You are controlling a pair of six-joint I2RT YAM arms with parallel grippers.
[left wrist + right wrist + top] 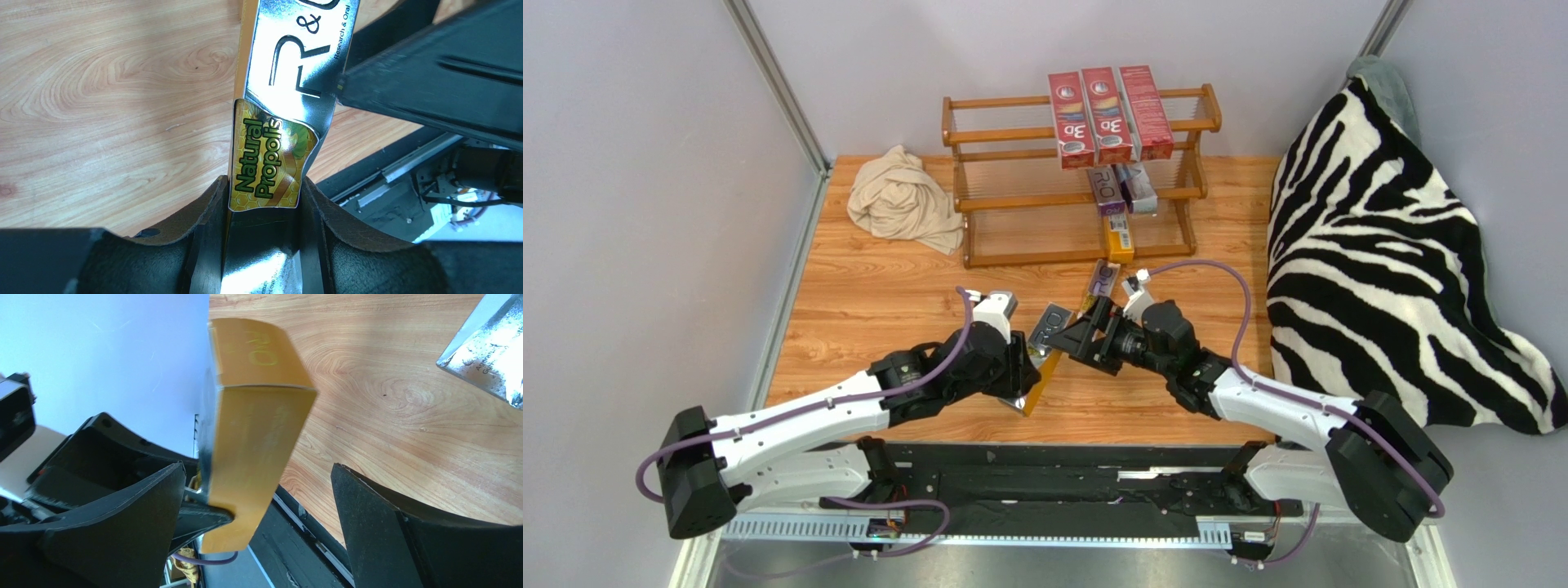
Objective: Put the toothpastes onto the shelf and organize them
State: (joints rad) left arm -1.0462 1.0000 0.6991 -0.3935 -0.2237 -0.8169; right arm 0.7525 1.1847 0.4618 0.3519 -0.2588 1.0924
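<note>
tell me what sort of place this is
Probably a robot test cell in a lab, not a home: plain grey panel walls box in a wooden table, the left arm and right arm are bolted at its near edge, and the shelf of toothpastes looks staged.

Orange-silver carton aloft, tilted; red cartons atop shelf.

Toothpaste carton front is mirror-shiny silver foil (orange side looks matt card), table is smooth pale woodgrain, fingers matt black plastic.
</note>
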